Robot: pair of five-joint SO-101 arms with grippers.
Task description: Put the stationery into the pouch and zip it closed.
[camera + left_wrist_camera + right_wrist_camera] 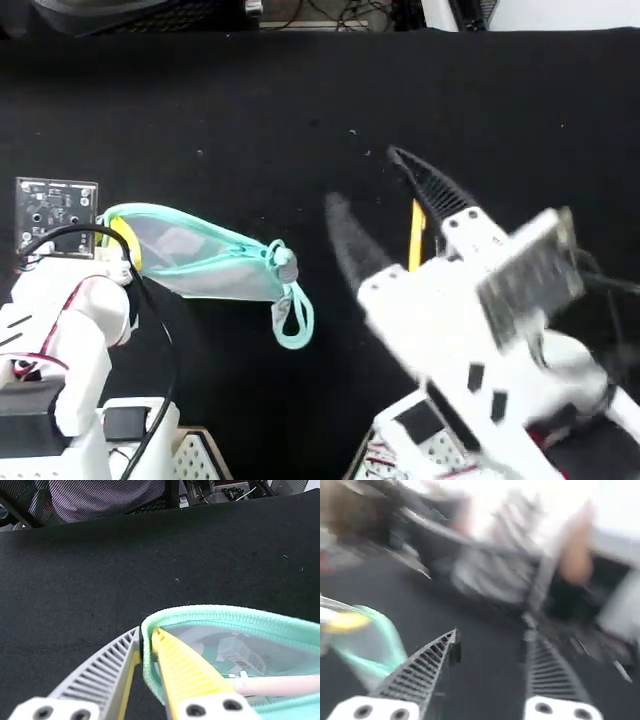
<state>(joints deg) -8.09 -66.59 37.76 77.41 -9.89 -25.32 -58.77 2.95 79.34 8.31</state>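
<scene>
My left tool [146, 635] is clamped on the pouch [235, 617]. Grey finger sits outside and yellow finger inside, with the mint zip edge pinched between them at the end of the opening. From the high view, that tool [120, 240] sits at the left end of the pouch [200, 262], which lies on the black bench [200, 100], mouth unzipped. Through the opening I can see a labelled white item [241, 653] and a pale pen [280, 682] already inside. The pouch's mint loop strap [293, 320] hangs off its right end, flat on the bench. Right of that, well apart from the pouch, my right tool [362, 178] hangs over the bench with the jaws spread wide and nothing in them; wrist view agrees [491, 637]. A thin yellow stick [416, 235] lies between those fingers, close to the right one. Can't tell what kind of stationery it is, or whether it touches the finger.
</scene>
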